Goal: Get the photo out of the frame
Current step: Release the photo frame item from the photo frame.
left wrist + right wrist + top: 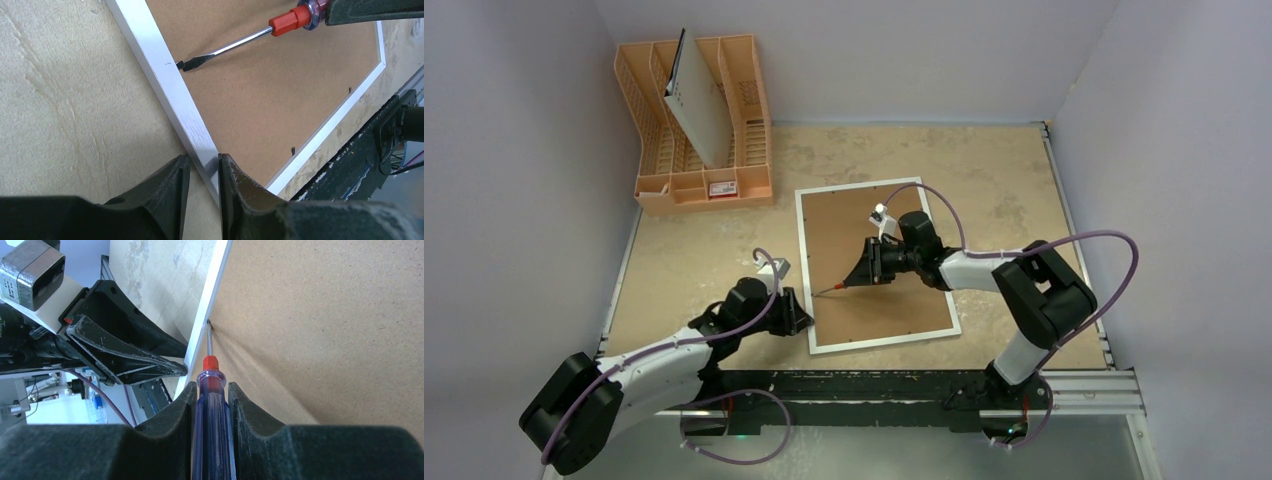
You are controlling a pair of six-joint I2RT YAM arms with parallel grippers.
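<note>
Clamping the near-left white border of the frame, the left pincer is closed astride it. The right pincer grips a screwdriver, blade tip at the left inner edge. Frame lies back-up on the table, long axis near-to-far; photo hidden underneath. Far left: orange rack, grey-white board leaning inside.

We count one frame, one screwdriver, one orange rack, one pale board with small holes, one small red and white item and one table. We also count two grippers, one left gripper and one right gripper, with two fingers each
</note>
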